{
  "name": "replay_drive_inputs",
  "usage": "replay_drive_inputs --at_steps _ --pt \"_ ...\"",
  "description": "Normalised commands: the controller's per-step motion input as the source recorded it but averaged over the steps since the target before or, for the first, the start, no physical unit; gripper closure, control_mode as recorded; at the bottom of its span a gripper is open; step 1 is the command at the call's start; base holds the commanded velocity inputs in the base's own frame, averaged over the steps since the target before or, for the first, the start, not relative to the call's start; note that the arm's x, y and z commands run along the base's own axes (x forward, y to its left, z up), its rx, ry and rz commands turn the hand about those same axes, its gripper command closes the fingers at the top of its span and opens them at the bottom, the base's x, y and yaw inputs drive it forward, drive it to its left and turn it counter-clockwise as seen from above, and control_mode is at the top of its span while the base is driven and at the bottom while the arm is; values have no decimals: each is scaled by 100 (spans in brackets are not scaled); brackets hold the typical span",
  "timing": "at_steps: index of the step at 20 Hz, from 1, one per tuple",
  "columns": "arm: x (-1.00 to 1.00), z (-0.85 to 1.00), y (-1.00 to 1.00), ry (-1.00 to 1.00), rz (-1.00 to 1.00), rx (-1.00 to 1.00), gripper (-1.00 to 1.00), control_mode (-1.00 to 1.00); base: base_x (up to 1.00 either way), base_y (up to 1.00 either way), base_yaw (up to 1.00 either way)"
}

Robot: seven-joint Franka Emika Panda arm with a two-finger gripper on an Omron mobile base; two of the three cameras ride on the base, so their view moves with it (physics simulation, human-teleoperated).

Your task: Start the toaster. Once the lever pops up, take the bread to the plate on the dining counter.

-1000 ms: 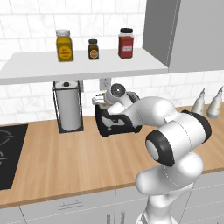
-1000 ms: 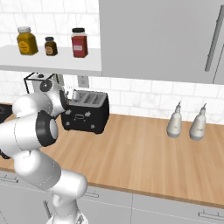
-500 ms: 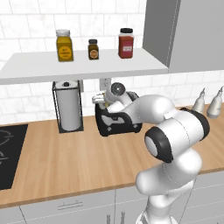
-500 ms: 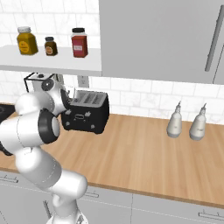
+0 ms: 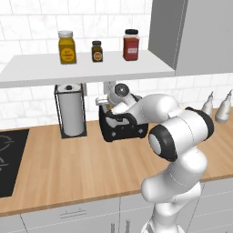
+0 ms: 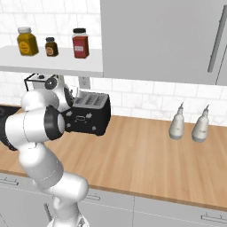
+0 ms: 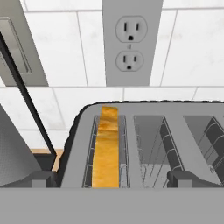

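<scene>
The black toaster (image 5: 122,130) stands on the wood counter against the tiled wall, also seen in the right base view (image 6: 88,118). In the hand view its grey slotted top (image 7: 146,111) lies just below me. The bread (image 7: 107,151), golden with a darker crust, stands upright in the left slot. My gripper (image 7: 113,179) hovers over the toaster's top, open, its fingertips (image 7: 43,178) wide apart with nothing gripped between them. From the left base view the gripper (image 5: 105,105) hangs over the toaster's left end. The plate and the dining counter are out of view.
A paper towel holder (image 5: 71,113) stands just left of the toaster. A shelf (image 5: 86,68) with three jars hangs close above. A wall outlet (image 7: 130,41) is behind. Two pale bottles (image 6: 188,126) stand to the right, and a black cooktop (image 5: 9,159) lies far left.
The hand has edged slightly to the right over the toaster and the elbow has shifted a little. The jaws have stayed open.
</scene>
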Motion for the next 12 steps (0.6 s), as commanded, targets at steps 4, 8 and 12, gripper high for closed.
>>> replay_drive_inputs --at_steps 4,8,12 --pt "11 -2 0 0 0 0 -100 -100 0 0 0" --pt "0 -2 0 0 0 0 -100 -100 0 0 0" --pt "0 -9 0 0 0 0 -100 -100 0 0 0"
